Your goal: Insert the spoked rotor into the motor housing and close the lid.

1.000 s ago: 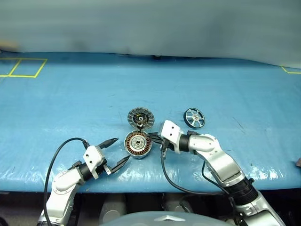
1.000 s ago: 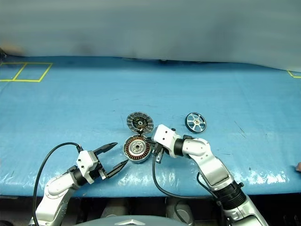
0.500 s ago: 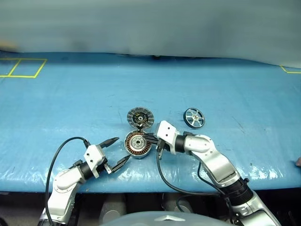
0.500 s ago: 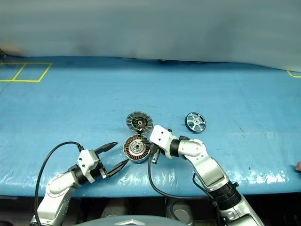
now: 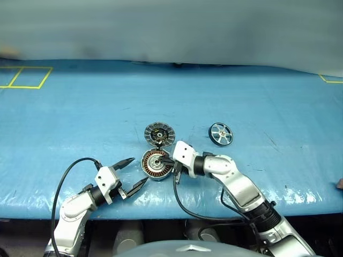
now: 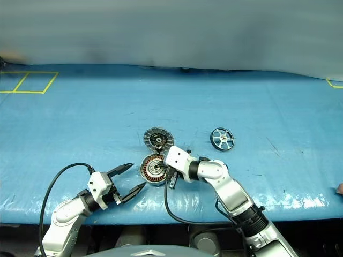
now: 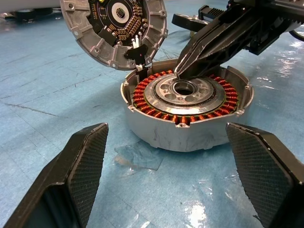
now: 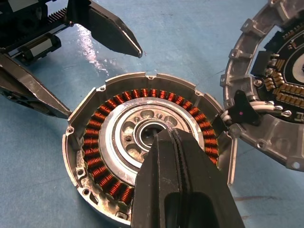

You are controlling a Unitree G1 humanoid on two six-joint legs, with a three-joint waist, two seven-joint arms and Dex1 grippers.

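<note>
The motor housing (image 5: 156, 165) lies open on the blue table, its copper windings ringing a silver hub (image 8: 145, 132). Its lid (image 5: 160, 134) stands tilted back from the far edge, dark segmented face showing (image 7: 116, 28). The spoked rotor (image 5: 221, 134) lies flat to the right, apart from both grippers. My right gripper (image 5: 164, 160) is shut with nothing in it, and its tip (image 8: 164, 135) rests over the hub; I cannot tell if it touches. My left gripper (image 5: 139, 170) is open just left of the housing, its fingers (image 7: 76, 175) wide and level with the housing wall.
Yellow tape marks sit at the far left (image 5: 24, 77) and far right (image 5: 331, 80) of the table. The table's front edge (image 5: 171, 206) runs nearer to me than both wrists. Black cables (image 5: 61, 184) (image 5: 179, 201) loop from the left arm and the right wrist.
My right gripper has slid left, from beside the housing's right rim to over its hub, still shut. The left gripper and the parts have not moved.
</note>
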